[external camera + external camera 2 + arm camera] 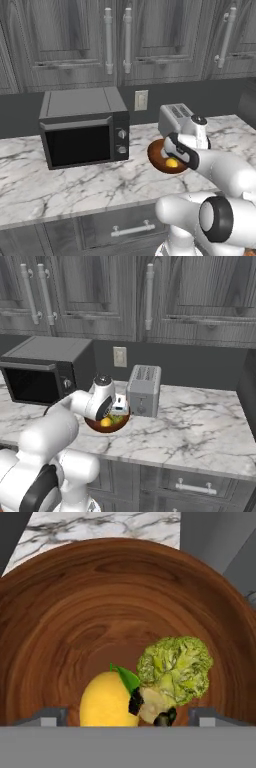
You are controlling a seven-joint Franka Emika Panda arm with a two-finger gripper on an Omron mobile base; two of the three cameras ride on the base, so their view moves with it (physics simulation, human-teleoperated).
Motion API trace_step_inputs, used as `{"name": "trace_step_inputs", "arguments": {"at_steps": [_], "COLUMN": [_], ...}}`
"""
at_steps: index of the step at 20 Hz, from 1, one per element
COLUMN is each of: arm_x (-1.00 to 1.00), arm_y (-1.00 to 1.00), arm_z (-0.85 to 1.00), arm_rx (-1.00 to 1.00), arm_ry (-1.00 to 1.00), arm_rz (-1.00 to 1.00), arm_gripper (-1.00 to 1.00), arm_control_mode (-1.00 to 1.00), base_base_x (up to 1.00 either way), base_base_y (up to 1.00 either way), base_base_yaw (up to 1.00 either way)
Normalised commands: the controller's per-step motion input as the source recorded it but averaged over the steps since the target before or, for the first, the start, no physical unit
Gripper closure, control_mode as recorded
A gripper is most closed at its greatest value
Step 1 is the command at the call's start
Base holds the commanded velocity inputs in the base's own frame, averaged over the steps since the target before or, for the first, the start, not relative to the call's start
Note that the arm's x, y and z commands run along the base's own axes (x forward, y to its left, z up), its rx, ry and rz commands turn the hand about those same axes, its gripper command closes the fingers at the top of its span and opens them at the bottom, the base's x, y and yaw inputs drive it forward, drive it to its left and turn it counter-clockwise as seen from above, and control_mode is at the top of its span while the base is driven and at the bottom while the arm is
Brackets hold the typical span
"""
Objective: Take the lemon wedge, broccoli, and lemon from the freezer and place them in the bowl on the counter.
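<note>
White glossy arm (225,175), rounded segments, dark joint rings, blk wrist band

toaster (144,389) just beside bowl (95,424)

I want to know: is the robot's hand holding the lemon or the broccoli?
Nothing is held. The open gripper hovers over the bowl; lemon and broccoli lie inside.

Dark grey wood-grain wall cabinets (75,35) with long pale bar handles (108,40) hang above a dark backsplash (200,363) bearing one pale wall outlet (141,100). A black microwave (85,127) with a grey top (two knobs beside its door) stands on the veined white marble tabletop (200,426), with a silver toaster (144,390) to its right. Grey drawers (125,230) run below.
</note>
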Motion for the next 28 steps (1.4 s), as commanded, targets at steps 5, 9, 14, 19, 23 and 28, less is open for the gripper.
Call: {"name": "trace_step_inputs", "arguments": {"at_steps": [5, 9, 14, 19, 23, 28], "arm_x": [-0.40, -0.46, -0.66, -0.47, -0.22, -0.52], "arm_y": [0.00, 0.07, 0.12, 0.28, 0.14, 0.00], "arm_z": [0.28, 0.45, 0.42, 0.47, 0.60, 0.45], "arm_rx": [0.00, 0.00, 0.00, 0.00, 0.00, 0.00], "arm_ry": [-0.03, 0.00, -0.01, -0.04, -0.01, 0.00], "arm_rz": [0.00, -0.02, 0.00, 0.00, -0.04, -0.10], "arm_gripper": [-1.00, -1.00, -1.00, -1.00, -1.00, -1.00], "arm_control_mode": [-1.00, -1.00, -1.00, -1.00, -1.00, -1.00], "base_base_x": [0.00, 0.00, 0.00, 0.00, 0.00, 0.00], "base_base_y": [0.00, 0.00, 0.00, 0.00, 0.00, 0.00], "base_base_yaw": [0.00, 0.00, 0.00, 0.00, 0.00, 0.00]}}
